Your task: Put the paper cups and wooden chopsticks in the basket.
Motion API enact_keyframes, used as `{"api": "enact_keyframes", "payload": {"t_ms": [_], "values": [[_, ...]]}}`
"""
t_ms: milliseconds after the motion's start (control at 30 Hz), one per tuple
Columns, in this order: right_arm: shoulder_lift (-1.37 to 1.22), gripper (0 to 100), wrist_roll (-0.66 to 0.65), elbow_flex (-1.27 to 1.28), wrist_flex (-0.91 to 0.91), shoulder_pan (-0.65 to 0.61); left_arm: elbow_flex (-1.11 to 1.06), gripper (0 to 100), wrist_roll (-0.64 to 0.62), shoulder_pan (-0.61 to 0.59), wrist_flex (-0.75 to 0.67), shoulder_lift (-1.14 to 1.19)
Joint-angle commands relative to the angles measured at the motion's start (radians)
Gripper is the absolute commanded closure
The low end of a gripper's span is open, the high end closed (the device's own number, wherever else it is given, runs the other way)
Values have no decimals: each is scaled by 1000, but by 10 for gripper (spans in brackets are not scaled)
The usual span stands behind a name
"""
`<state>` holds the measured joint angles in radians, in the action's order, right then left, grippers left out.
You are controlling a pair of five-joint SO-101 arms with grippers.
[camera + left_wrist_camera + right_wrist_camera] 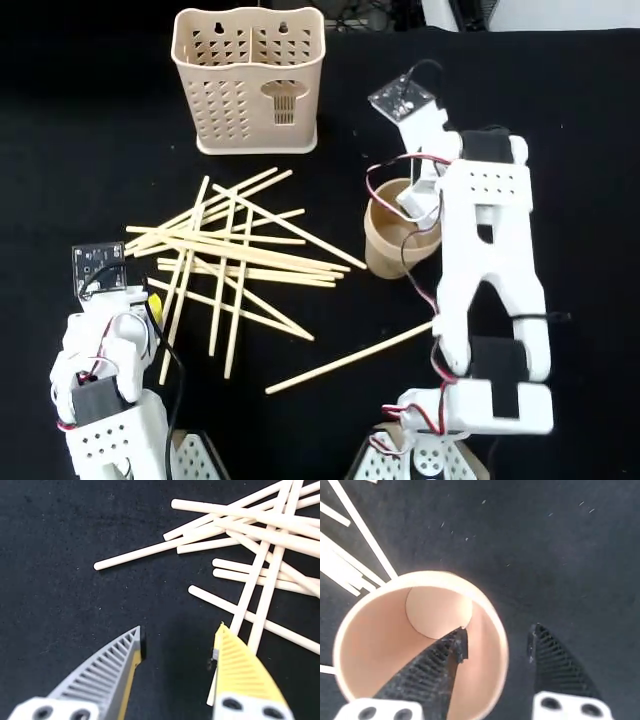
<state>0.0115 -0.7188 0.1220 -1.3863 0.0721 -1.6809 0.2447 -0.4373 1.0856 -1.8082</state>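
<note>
Right gripper (498, 632) astride the wall of the paper cup (380, 645), one finger inside and one outside, spread wide and not yet pinching. The cup stands mouth up on the black table (100, 130), just beside the heap of chopsticks (240, 255) and well apart from the basket (248, 100) at the far edge. Left gripper (178, 629) hangs over the near ends of the heap, fingers likewise wide, holding nothing. Likely faults: a pinch on one wall may dent the thin paper, or let the cup swing and slip during the lift; a cup carried low could sweep the sticks; the sticks lie crossed, so lifting one may drag or roll its neighbours (one stray chopstick (350, 358) lies apart, near the right arm's base). The basket's divided mouth may prove a tight fit for the cup. No brand, label or legible writing shows on cup, sticks or basket.
</note>
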Motion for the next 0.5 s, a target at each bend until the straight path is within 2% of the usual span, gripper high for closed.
{"api": "enact_keyframes", "payload": {"t_ms": [0,67,100,233,467], "values": [[-28,888,-11,-15,25,14,-18,755,-6,-2,5,-8],[-39,995,-5,-42,31,14,-18,755,-6,-2,5,-8],[-39,969,-5,-53,31,15,-18,755,-6,-2,5,-8],[-38,986,-8,-114,-11,14,-18,755,-6,-2,5,-8],[-38,986,-5,-335,-229,8,-18,755,-6,-2,5,-8]]}}
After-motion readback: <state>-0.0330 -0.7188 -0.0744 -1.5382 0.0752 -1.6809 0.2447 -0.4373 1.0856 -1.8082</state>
